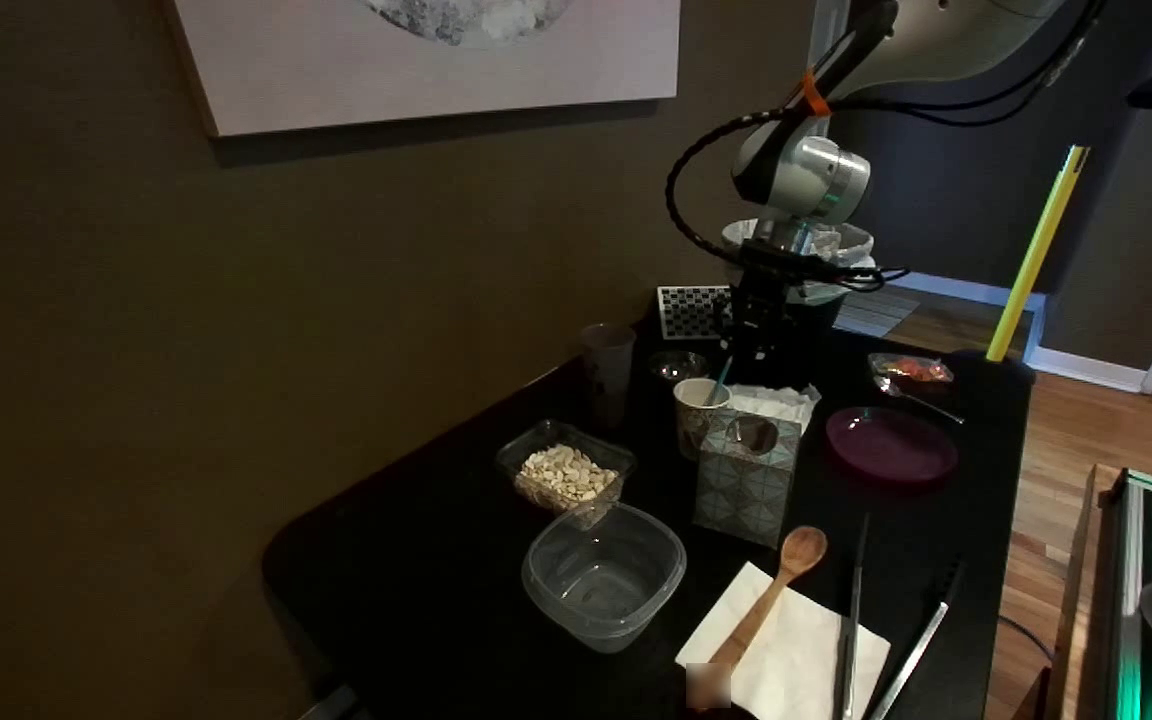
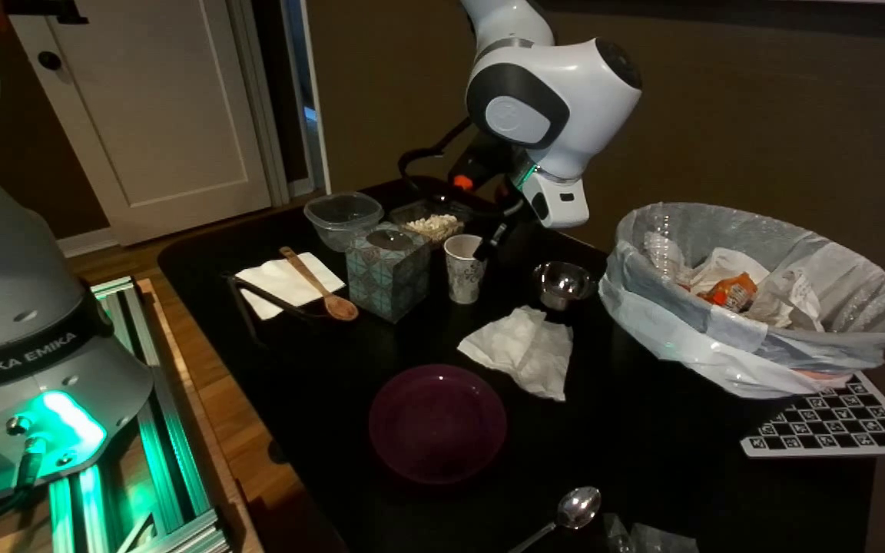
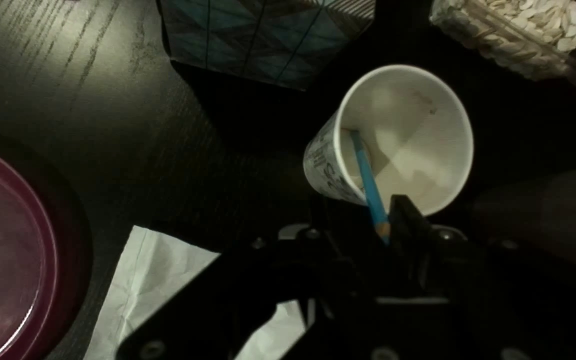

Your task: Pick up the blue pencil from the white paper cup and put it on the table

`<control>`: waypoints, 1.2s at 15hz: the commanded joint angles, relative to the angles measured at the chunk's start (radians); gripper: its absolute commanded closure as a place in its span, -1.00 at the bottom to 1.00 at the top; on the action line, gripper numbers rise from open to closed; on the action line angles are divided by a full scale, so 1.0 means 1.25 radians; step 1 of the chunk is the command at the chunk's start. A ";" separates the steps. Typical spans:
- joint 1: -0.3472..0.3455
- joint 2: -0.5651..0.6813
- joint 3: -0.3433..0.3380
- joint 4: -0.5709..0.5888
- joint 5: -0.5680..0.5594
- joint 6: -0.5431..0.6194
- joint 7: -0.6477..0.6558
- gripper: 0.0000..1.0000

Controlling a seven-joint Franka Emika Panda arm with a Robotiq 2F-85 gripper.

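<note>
Inside cup [image 3: 408, 130]: blue pencil [image 3: 369, 182] (end effector [image 3: 359, 209] spread).

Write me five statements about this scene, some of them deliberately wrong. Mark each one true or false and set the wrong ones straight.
1. The blue pencil leans inside the white paper cup. True.
2. The fingers are shut tight together. False: in the wrist view the fingers stand apart, near the pencil's upper end.
3. The wooden spoon lies partly on the white napkin. True.
4. The metal spoon lies in the purple plate. False: the metal spoon lies on the table, apart from the purple plate.
5. The shallow clear container holds pale seed-like pieces. True.
</note>
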 commanded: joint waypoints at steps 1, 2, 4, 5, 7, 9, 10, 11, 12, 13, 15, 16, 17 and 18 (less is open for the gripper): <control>0.007 -0.017 -0.007 -0.019 -0.018 -0.009 0.020 0.28; 0.007 -0.017 -0.007 -0.020 -0.019 -0.009 0.021 0.29; 0.007 -0.016 -0.007 -0.019 -0.023 -0.008 0.024 0.33; 0.007 -0.016 -0.007 -0.019 -0.024 -0.008 0.026 0.39; 0.006 -0.016 -0.007 -0.019 -0.025 -0.007 0.028 0.50; 0.007 -0.015 -0.006 -0.018 -0.025 -0.007 0.031 0.58; 0.007 -0.015 -0.006 -0.018 -0.025 -0.007 0.033 0.54; 0.007 -0.015 -0.006 -0.018 -0.025 -0.007 0.034 0.56; 0.007 -0.014 -0.006 -0.017 -0.024 -0.007 0.035 0.55; 0.007 -0.014 -0.006 -0.017 -0.024 -0.007 0.035 0.55; 0.007 -0.013 -0.006 -0.016 -0.024 -0.007 0.037 0.55; 0.007 -0.013 -0.005 -0.016 -0.023 -0.007 0.038 0.56; 0.007 -0.013 -0.005 -0.016 -0.023 -0.008 0.039 0.55; 0.008 -0.013 -0.004 -0.015 -0.023 -0.008 0.040 0.56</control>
